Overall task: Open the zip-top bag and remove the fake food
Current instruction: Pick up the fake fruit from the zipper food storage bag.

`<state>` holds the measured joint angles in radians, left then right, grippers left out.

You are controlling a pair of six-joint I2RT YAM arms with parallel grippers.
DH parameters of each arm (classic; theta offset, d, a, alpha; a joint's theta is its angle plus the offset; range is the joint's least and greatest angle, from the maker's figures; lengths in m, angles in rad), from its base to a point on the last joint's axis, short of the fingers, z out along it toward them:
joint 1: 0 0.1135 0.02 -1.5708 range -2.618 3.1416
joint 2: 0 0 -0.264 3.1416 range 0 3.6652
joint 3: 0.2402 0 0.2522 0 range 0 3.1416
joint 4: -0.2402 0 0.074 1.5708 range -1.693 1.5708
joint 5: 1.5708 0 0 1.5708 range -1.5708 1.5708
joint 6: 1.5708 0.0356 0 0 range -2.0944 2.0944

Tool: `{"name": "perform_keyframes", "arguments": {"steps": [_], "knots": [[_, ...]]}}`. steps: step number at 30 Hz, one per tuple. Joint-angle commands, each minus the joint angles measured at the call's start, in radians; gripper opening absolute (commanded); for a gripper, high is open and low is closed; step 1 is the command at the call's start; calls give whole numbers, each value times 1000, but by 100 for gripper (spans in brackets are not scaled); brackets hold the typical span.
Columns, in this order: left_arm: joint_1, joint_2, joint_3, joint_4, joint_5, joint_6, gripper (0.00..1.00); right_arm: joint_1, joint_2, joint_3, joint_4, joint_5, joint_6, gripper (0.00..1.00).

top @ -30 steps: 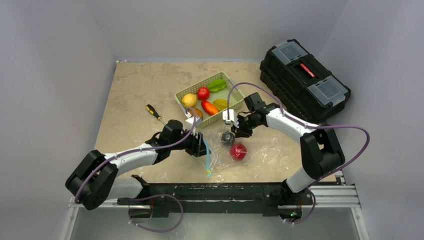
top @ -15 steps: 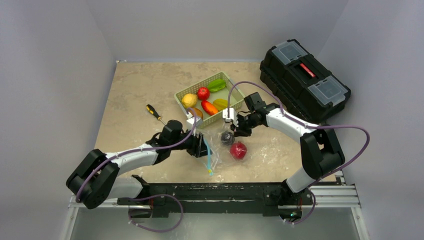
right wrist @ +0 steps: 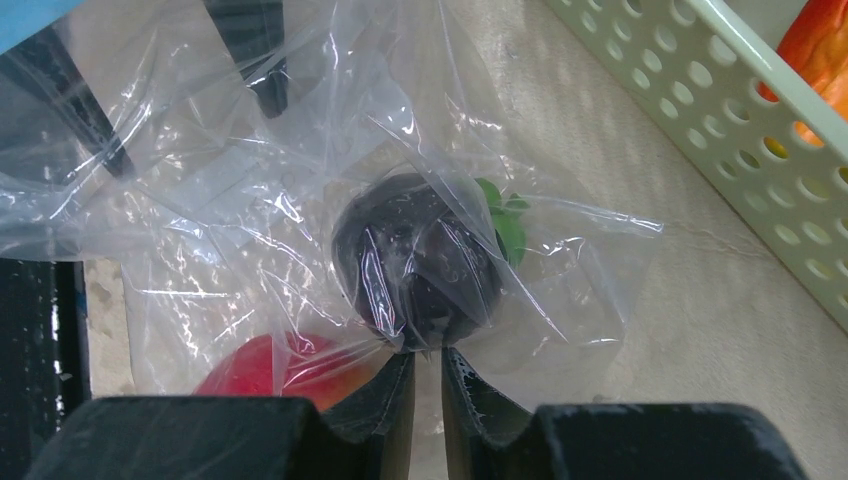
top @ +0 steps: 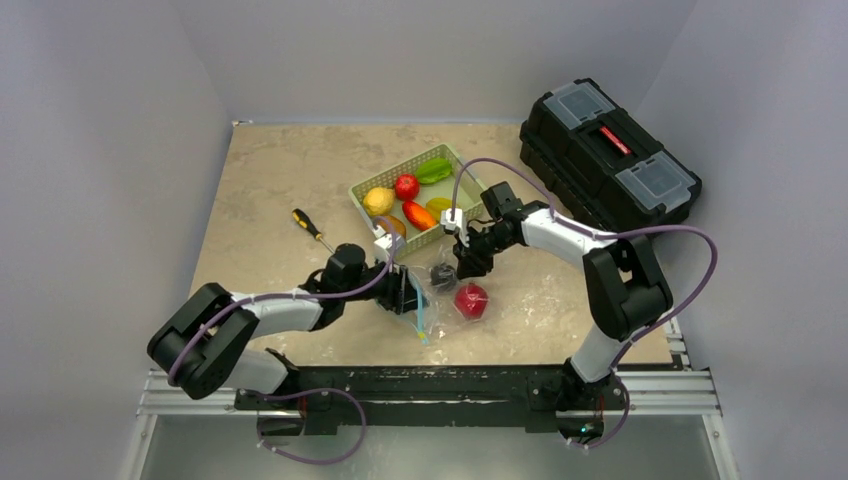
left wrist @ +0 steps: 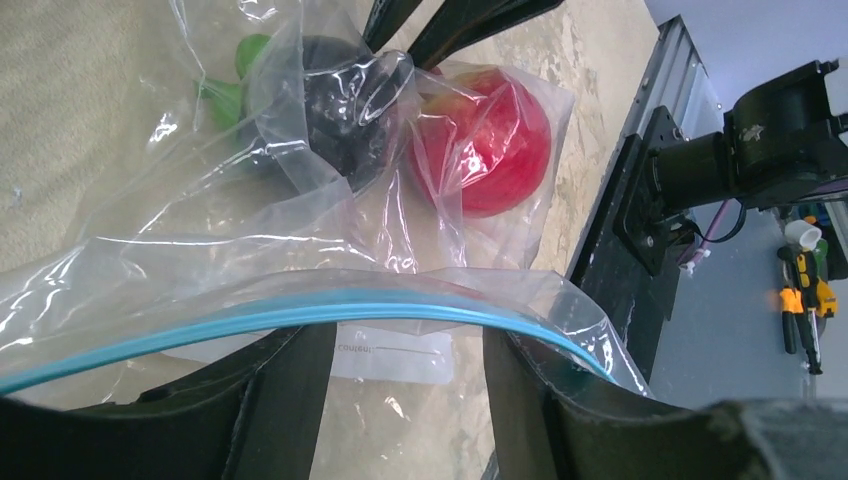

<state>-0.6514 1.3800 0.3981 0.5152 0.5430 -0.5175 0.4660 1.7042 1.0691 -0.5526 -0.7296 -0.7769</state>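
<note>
**Bag between the grippers, two fruits inside**

Closest to the arm bases, the left gripper (left wrist: 400,345) sits low over the table (top: 270,170) with its jaws standing well apart. The blue zipper strip (left wrist: 300,308) of the bag (left wrist: 330,240) runs across just past both fingertips. Whether either finger touches the plastic cannot be told.

The bag is clear and crumpled. It lies on the table between the two grippers, with its zipper edge toward the left one. Inside it, a red fruit (left wrist: 490,150) sits on the near right side. A dark fruit (right wrist: 415,260) with a green leaf (right wrist: 510,225) lies right beside it, a little farther out.

The right gripper (right wrist: 427,358) reaches in from the far side. Its jaws are narrowed to a slit and stand right against the dark fruit.

Beyond the left arm, a screwdriver (top: 311,227) lies on the table, apart from the bag. A green basket (right wrist: 700,110) just past the bag holds more plastic fruits (top: 406,187), yellow, red, orange and green. A black toolbox (top: 608,148) stands at the far right corner.
</note>
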Motion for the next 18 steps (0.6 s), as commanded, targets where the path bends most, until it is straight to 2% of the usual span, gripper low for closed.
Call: {"name": "perform_keyframes", "arguments": {"steps": [1,3,7,10,12,16,18], "knots": [[-7,-70,-80,259,-7,-37,55,9,-33,33,1,-82,21,23],[-7,-99,-97,269,-20,-27,56,8,-36,31,-6,-86,7,26],[-7,-109,-78,122,-64,34,57,9,-44,45,-28,-92,-20,27],[-6,-115,-108,126,-85,46,57,-5,-88,49,-30,-84,-31,30],[-7,-129,-126,127,-95,55,56,-10,-131,47,-44,-86,-59,37],[-8,-147,-126,90,-105,81,54,-9,-194,43,-85,-95,-140,57],[-7,-146,-115,69,-105,92,52,-1,-194,47,-99,-92,-163,63]]}}
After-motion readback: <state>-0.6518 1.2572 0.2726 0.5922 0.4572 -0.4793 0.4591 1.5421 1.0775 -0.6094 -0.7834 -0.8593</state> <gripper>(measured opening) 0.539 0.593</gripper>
